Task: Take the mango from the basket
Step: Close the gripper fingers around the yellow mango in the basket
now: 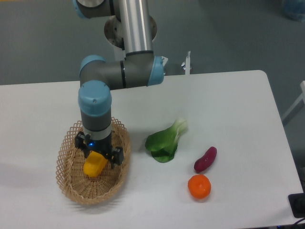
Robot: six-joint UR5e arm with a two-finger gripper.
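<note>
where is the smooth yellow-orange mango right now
The smooth yellow-orange mango lies inside the oval tan wicker basket at the table's left front, directly beneath the black two-finger gripper, well left of the green leafy vegetable.

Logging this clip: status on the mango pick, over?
Gripper down in basket, jaws astride mango; closure unclear. Mango not lifted. Nothing in the way.
</note>
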